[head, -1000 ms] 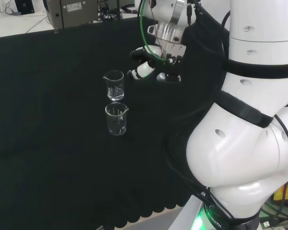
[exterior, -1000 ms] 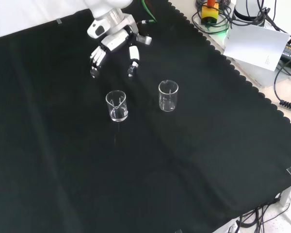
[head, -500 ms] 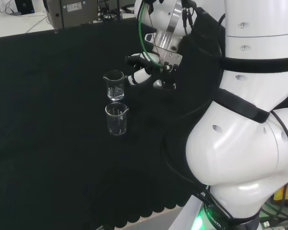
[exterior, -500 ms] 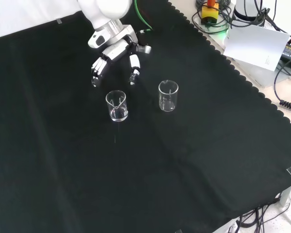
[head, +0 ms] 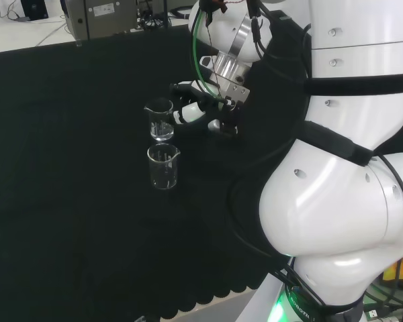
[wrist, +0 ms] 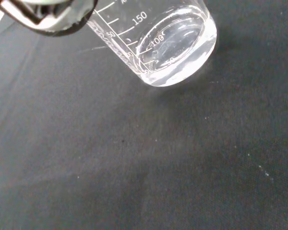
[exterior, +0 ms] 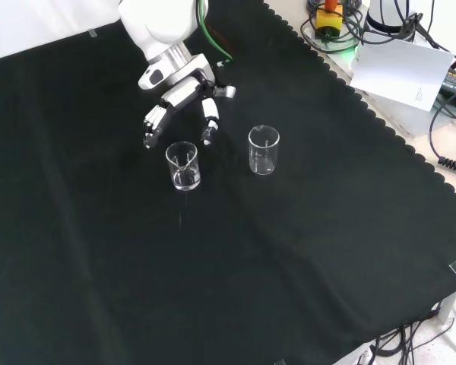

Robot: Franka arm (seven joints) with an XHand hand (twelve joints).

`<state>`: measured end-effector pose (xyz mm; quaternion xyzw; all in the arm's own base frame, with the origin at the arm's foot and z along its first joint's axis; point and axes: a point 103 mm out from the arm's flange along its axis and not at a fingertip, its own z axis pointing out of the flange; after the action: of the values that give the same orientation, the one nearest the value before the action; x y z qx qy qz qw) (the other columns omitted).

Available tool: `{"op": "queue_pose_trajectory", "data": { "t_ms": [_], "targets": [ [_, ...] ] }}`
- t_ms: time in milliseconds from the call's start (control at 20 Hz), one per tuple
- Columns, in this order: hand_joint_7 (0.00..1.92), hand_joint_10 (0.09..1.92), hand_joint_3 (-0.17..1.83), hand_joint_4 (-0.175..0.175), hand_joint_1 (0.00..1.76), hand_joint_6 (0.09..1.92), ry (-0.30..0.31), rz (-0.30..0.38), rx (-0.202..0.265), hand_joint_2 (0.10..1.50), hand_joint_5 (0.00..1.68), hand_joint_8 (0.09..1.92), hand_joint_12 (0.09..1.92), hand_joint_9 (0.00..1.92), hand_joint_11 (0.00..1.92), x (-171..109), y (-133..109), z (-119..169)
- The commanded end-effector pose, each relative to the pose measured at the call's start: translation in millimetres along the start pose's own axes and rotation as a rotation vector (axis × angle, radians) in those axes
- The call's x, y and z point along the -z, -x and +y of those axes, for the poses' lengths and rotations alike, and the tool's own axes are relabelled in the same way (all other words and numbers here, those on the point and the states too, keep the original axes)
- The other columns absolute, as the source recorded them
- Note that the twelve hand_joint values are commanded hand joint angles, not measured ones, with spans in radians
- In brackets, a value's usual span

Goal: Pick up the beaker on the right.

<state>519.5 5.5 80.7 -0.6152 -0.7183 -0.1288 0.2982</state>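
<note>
Two clear glass beakers stand upright on the black cloth. In the front view one beaker (exterior: 183, 166) is on the left and the other beaker (exterior: 263, 150) on the right. In the head view the first beaker (head: 160, 119) is the farther one and the second (head: 163, 166) the nearer. My hand (exterior: 184, 93) hangs just behind the left-hand beaker in the front view, its fingers spread apart and pointing down toward that beaker's rim, holding nothing. In the head view the hand (head: 200, 111) is close beside the farther beaker. The wrist view looks at a beaker (wrist: 170, 45) with printed marks.
In the front view a white box (exterior: 401, 70), cables and a yellow device (exterior: 328, 17) sit beyond the cloth's scalloped edge at the upper right. The arm's white links (head: 342, 174) take up the right of the head view.
The hand has come down and toward the left-hand beaker of the front view, ending just behind its rim. Both beakers stand where they were.
</note>
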Motion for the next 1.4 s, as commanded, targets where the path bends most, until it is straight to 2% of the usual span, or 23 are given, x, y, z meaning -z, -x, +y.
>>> {"op": "queue_pose_trajectory", "data": {
  "t_ms": [50,150,350,650,1100,1400],
  "targets": [
    [0.12,0.65,0.58,-0.041,0.83,0.09,0.012,0.043,0.022,0.53,0.32,0.66,1.4,0.29,0.07,-7.1,3.1,9.0],
    [0.11,0.65,0.58,-0.042,0.84,0.09,0.027,0.076,0.029,0.53,0.31,0.66,1.4,0.28,0.07,-10.0,5.2,11.2],
    [0.14,0.66,0.58,-0.044,0.86,0.09,0.029,0.088,0.051,0.52,0.31,0.68,1.4,0.3,0.06,-16.6,4.5,14.0],
    [0.13,0.66,0.59,-0.044,0.87,0.09,0.068,0.096,0.078,0.52,0.32,0.68,1.4,0.3,0.05,-21.2,0.4,15.9],
    [0.08,0.65,0.6,-0.042,0.86,0.09,0.095,0.092,0.078,0.51,0.31,0.67,1.4,0.27,0.03,-26.0,-4.9,17.1],
    [0.12,0.66,0.61,-0.044,0.87,0.09,0.103,0.105,0.073,0.51,0.33,0.69,1.41,0.3,0.02,-35.0,-6.9,20.0]
  ]
}}
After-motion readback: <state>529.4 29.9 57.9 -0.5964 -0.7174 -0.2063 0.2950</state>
